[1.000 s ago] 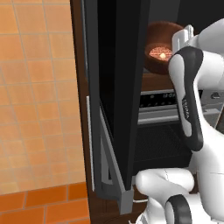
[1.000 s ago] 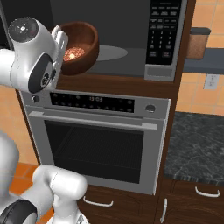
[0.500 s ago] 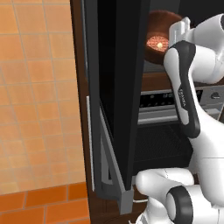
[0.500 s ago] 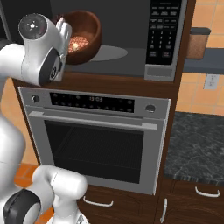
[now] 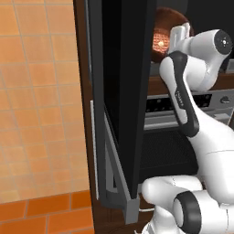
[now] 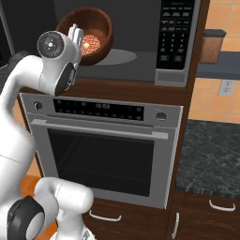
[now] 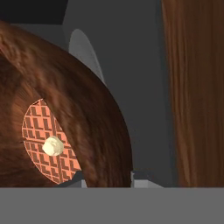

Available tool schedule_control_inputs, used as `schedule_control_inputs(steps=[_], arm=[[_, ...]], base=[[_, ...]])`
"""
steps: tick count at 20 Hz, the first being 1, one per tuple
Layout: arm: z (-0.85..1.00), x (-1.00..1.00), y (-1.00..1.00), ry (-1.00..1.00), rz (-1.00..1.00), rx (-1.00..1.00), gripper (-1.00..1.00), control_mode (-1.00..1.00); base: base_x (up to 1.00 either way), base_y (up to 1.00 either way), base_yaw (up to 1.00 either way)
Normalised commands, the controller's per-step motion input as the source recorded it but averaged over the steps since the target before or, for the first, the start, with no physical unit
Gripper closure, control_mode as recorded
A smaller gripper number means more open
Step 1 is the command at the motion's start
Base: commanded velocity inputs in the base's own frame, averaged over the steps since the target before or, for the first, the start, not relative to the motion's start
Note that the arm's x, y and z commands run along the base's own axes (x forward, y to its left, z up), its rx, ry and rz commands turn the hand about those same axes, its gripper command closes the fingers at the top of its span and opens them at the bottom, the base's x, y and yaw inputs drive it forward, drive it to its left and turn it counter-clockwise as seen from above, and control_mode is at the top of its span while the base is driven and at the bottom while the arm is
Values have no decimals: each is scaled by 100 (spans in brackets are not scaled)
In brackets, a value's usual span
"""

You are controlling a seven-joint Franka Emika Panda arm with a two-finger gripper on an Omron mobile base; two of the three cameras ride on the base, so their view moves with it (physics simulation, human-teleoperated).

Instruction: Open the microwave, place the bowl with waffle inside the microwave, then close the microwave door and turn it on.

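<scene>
The microwave stands open, its dark grey cavity and round turntable showing. Its black glass door is swung out to the left, seen edge-on in the left base view. The reddish-brown bowl hangs tilted at the left of the cavity mouth, above the turntable, with the waffle inside it. My gripper is shut on the bowl's near rim. In the hand view the bowl and waffle sit close, the rim between my fingertips. From the left I see the bowl behind my hand.
The microwave's keypad panel is to the right of the cavity. Below is the oven with display strip and bar handle. A wooden cabinet side borders the cavity. A dark stone counter lies to the right; an orange tiled wall to the left.
The arm has lifted the bowl higher and a little further into the cavity mouth. The door has not moved.
</scene>
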Motion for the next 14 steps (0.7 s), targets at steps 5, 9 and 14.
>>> schedule_control_inputs(steps=[5, 9, 14], arm=[[0, 70, 0, 16, 0, 0, 100, -100], [0, 72, 0, 18, 0, 0, 100, -100], [0, 71, 0, 10, 0, 0, 100, -100]], base=[[0, 0, 0], [0, 0, 0], [0, 0, 0]])
